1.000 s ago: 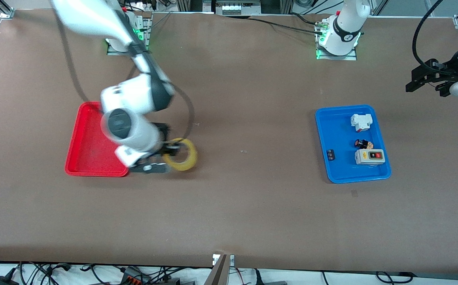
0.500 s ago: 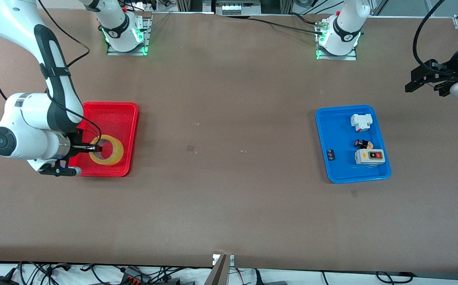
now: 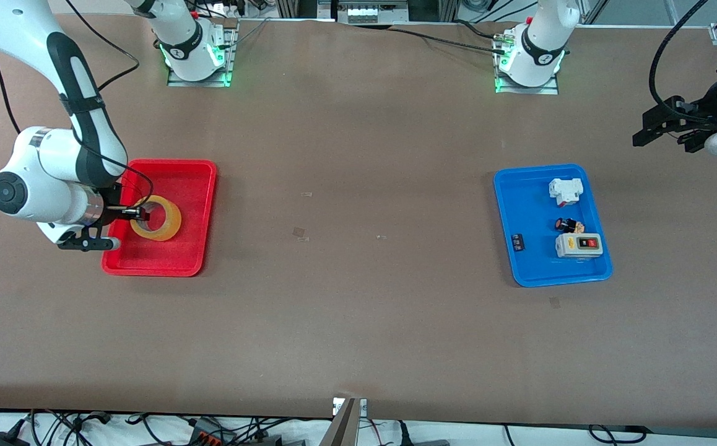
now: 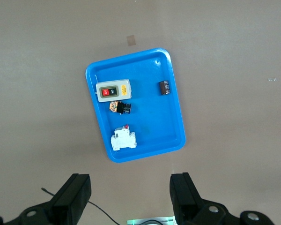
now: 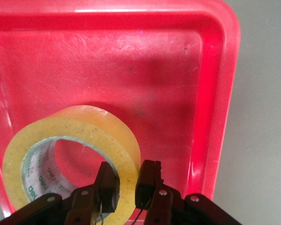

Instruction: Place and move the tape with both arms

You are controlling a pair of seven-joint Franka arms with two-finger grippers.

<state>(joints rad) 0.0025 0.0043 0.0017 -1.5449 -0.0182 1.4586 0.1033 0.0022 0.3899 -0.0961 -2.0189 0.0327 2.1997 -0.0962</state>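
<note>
The tape (image 3: 173, 222), a yellowish translucent roll with a wide hole, is over the red tray (image 3: 207, 186). My right gripper (image 3: 140, 214) is shut on its wall, one finger inside the hole and one outside. In the right wrist view the tape (image 5: 61, 129) sits tilted between my right gripper's (image 5: 126, 180) fingers, low above the red tray's floor (image 5: 131, 61). I cannot tell whether it touches the floor. My left gripper (image 3: 659, 127) is open and empty, up in the air at the left arm's end of the table. In the left wrist view it (image 4: 131, 197) looks down on the table.
A blue tray (image 3: 532, 204) lies toward the left arm's end and shows in the left wrist view (image 4: 150, 122). It holds a white-and-grey switch box (image 3: 579, 245), a white breaker (image 3: 565, 191), a black-and-red button (image 3: 566, 225) and a small black part (image 3: 519, 241).
The right arm swung the tape from the table beside the red tray to over the tray, then a little farther from the front camera. The left arm has barely moved.
</note>
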